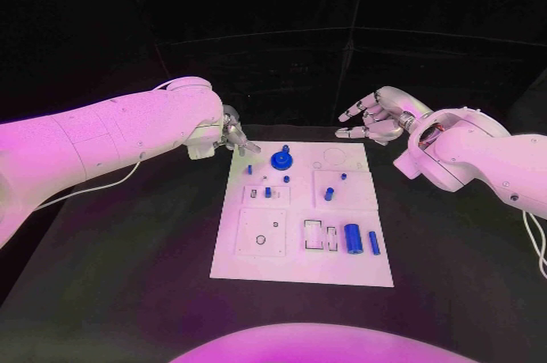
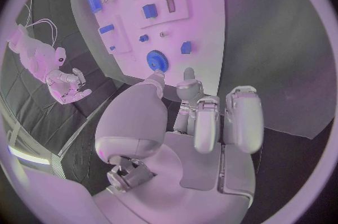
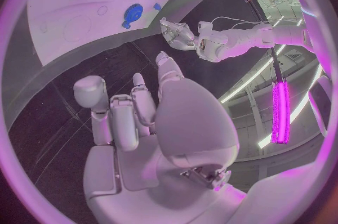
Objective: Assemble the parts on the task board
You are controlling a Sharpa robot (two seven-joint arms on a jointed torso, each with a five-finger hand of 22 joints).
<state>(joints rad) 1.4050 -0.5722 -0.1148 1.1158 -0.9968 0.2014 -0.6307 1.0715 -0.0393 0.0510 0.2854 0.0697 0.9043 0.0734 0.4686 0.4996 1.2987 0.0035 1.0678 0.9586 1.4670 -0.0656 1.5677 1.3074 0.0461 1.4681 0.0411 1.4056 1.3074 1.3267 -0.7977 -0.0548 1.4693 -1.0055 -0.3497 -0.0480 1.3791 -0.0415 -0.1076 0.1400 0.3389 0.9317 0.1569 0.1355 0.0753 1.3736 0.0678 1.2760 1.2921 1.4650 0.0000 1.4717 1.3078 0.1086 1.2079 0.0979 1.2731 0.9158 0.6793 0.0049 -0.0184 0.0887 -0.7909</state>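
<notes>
Your white task board [image 1: 245, 264] lies flat in the middle of the black table [image 1: 126, 252]. A blue gear [image 1: 283, 158] sits near the board's far edge. A fat blue cylinder [image 1: 353, 237] and a thin blue pin [image 1: 374, 242] lie side by side near the closer edge. Your left hand [image 1: 232, 135] hangs just past the board's far left corner, fingers curled, holding nothing. Your right hand [image 1: 373, 115] hangs past the far right corner, fingers apart, holding nothing.
</notes>
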